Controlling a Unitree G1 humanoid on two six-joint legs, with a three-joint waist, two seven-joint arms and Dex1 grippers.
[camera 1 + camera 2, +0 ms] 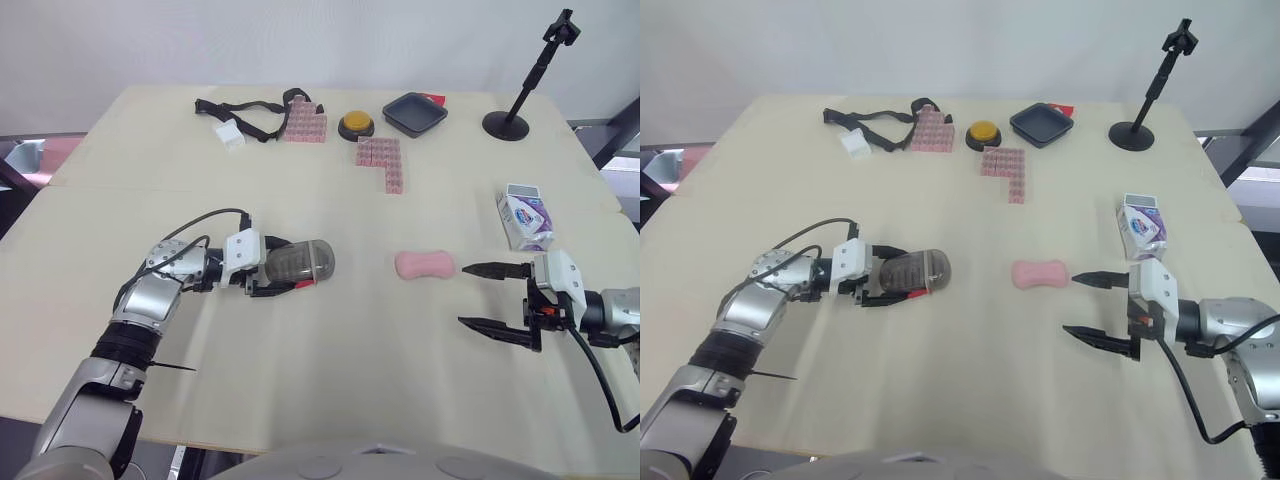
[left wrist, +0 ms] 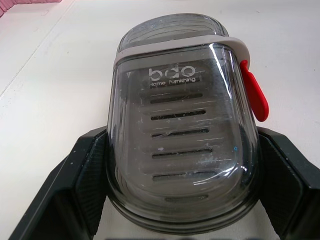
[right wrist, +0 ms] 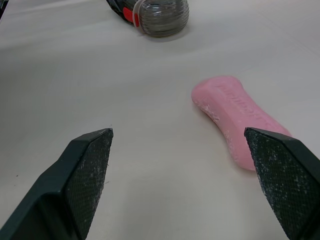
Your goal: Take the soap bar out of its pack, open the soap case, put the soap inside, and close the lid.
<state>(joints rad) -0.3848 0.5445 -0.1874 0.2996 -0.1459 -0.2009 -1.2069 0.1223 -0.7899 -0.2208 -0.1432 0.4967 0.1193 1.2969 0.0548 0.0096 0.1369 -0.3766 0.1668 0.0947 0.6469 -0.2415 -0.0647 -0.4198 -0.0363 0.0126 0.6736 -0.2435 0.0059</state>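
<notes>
The soap case's (image 1: 312, 260) rear end seems hidden inside the left gripper (image 1: 286, 267).

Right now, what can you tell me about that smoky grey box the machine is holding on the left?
It is the soap case, a rounded oval box of smoky, see-through grey plastic. A pale band runs round its seam, a red tab sticks out at one side, and drain slots and the lettering "bdo" show through its wall. The lid is shut. It seems to rest on the table, clamped between the two black fingers of the left gripper, apart from the pink soap.
</notes>
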